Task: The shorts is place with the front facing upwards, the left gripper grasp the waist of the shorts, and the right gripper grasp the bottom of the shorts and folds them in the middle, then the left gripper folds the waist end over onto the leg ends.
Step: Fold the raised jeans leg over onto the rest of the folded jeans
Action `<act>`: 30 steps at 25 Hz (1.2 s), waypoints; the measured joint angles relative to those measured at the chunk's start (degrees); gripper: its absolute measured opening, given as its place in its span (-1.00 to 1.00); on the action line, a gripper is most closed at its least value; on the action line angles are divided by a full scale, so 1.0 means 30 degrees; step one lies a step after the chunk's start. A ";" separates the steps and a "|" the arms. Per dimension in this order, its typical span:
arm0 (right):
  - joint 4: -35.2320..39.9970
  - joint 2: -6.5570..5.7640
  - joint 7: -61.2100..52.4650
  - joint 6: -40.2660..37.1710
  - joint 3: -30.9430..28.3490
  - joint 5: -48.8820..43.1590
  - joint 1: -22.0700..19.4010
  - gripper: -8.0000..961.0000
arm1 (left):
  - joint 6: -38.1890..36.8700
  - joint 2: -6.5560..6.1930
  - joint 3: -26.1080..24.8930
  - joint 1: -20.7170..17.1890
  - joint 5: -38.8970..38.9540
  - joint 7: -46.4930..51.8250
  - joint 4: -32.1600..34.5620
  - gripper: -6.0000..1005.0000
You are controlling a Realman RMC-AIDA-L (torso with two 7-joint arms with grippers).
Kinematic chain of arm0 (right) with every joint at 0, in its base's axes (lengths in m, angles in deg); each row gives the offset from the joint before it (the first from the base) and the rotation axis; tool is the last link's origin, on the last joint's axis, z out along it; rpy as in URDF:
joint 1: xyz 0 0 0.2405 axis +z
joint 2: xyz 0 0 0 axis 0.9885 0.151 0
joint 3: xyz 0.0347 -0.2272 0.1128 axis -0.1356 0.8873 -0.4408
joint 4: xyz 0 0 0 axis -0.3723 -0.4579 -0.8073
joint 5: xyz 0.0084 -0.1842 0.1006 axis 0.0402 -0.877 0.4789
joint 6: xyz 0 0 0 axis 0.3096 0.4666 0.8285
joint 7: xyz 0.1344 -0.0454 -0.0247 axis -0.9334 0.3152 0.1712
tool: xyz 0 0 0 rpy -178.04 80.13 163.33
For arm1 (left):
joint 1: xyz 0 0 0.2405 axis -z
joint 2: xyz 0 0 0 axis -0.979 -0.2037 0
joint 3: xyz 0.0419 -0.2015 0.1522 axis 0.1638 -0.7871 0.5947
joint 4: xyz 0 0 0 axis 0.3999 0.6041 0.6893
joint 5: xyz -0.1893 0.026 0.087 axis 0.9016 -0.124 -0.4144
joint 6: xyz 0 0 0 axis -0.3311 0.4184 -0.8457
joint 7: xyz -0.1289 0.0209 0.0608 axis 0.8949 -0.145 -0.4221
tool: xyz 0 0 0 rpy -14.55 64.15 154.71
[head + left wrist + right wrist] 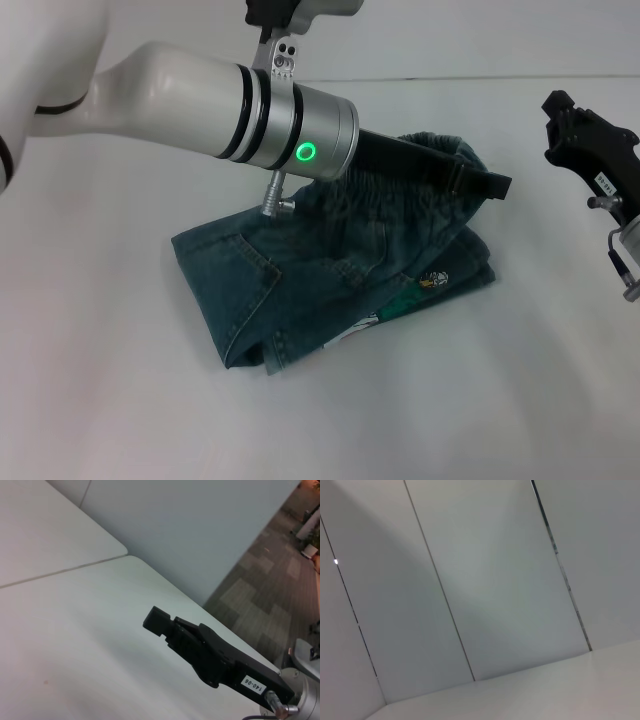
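Note:
The shorts point(300, 290) lie folded on the white table point(120, 400), blue-green denim with a bit of the colourful print showing at the front right. The puckered waist point(400, 190) is at the back right and bulges up around my left gripper point(490, 183). That gripper reaches in from the left across the waistband and is partly open. The flat denim end point(235, 330) lies at the front left. My right gripper point(565, 125), black with a white label, hangs apart from the shorts at the right edge. The left wrist view shows the right gripper point(159, 621) above bare table.
White table top point(60, 645) surrounds the shorts. The table's far right edge point(220, 625) drops to a grey carpeted floor point(270, 580). The right wrist view shows only a pale panelled wall point(480, 580).

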 joint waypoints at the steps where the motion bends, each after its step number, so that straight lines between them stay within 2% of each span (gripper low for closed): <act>1: -0.0009 0.0004 -0.0004 0.0000 0.0014 -0.0004 -0.0025 -0.98 | 0.0023 0.0001 0.0090 0.0000 0.0037 -0.0154 -0.0008 -0.35; 9: -0.0229 -0.0001 0.0023 0.0001 0.0081 -0.0099 -0.0400 -0.98 | 0.1487 -0.0066 0.2285 0.0006 0.0040 -0.1920 0.0234 0.18; 15: -0.0226 0.0000 -0.0054 -0.0026 0.0082 -0.0115 -0.0709 -0.98 | 0.2380 -0.0137 0.2414 0.0293 -0.0904 -0.2766 0.0428 0.70; 18: -0.0222 0.0000 -0.0095 -0.0072 0.0082 -0.0113 -0.0870 -0.98 | 0.2387 -0.0106 0.2534 0.0576 -0.1692 -0.2773 0.0595 0.77; 24: -0.0218 0.0000 -0.0081 -0.0112 0.0065 -0.0065 -0.1049 -0.98 | 0.2739 -0.0101 0.4371 0.1286 -0.2460 -0.2685 0.0741 0.83; 30: -0.0113 -0.0041 -0.0001 -0.0152 -0.0747 -0.0007 -0.1516 -0.98 | 0.2252 -0.0067 0.4425 0.1675 -0.4309 -0.2526 0.1340 0.83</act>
